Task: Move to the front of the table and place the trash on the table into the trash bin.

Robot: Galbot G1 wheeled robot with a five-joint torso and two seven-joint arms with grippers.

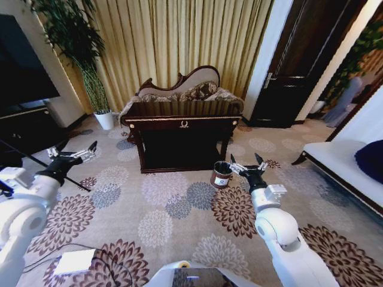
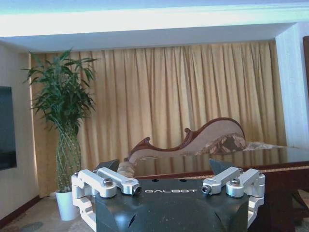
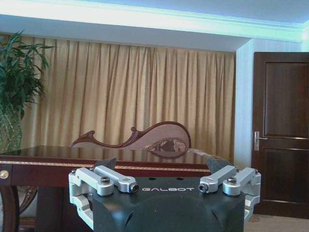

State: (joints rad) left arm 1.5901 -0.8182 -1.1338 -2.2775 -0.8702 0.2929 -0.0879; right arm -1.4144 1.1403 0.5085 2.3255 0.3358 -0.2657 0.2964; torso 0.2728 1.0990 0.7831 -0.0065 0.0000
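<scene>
The dark glossy table (image 1: 179,122) with its gold emblem on the front edge stands at twelve o'clock from the robot, across a stretch of flower-patterned carpet (image 1: 179,206). Its top is seen at too flat an angle to make out any trash on it. The small brown trash bin (image 1: 221,174) with a white label sits on the carpet at about one o'clock, just off the table's front right leg.

The left gripper (image 1: 75,149) hangs in the air at ten o'clock, well short of the table, its fingers spread and holding nothing. The right gripper (image 1: 246,162) hovers at one o'clock, just beside the bin in the head view, fingers likewise spread and empty.

Directly behind the table is a carved sofa (image 1: 191,86) with patterned cushions, backed by gold curtains (image 1: 179,36). A tall plant in a white pot (image 1: 105,119) stands at eleven o'clock near a dark TV cabinet (image 1: 24,128). A dark wooden door (image 1: 299,66) is at one o'clock, and a white bench with a blue cushion (image 1: 370,160) lies at three o'clock. A white box with cables (image 1: 75,261) lies on the carpet near the robot's left side.
</scene>
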